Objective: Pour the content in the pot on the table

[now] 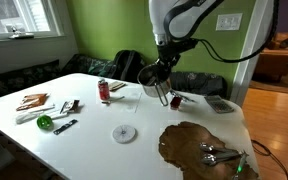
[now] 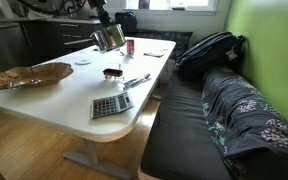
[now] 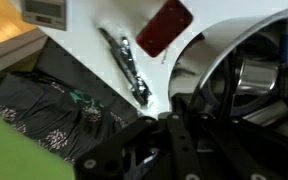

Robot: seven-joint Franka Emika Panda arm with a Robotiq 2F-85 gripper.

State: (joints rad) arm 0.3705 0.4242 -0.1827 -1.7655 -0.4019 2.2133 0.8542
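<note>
Gripper point(image 3: 179, 135) fills the near bottom of the wrist view as a dark, blurred mass. The finger contact itself is not resolved. The pot point(image 3: 252, 70) sits just right of it, showing as a shiny curved rim.

Status: in both exterior views the pot point(image 1: 150, 75) hangs clear of the table point(image 1: 84, 140) under the wrist, so I judge the jaws clamped on it. It looks slightly tipped, with its mouth still facing mostly up. Lift is done; tilt appears begun.

The content: seen. The pot interior shows a dark-blue piece, and none is visible on the white top below. It is still inside. Remaining, by judgement: complete the tip until the piece lands on the table.

Nearby: a dark-red object point(image 2: 112, 72) lies on the table just beneath the pot, and a red can point(image 1: 104, 90) stands to the left.

Writing: none legible. The can label and the calculator point(image 2: 111, 104) keys are too small to read.
</note>
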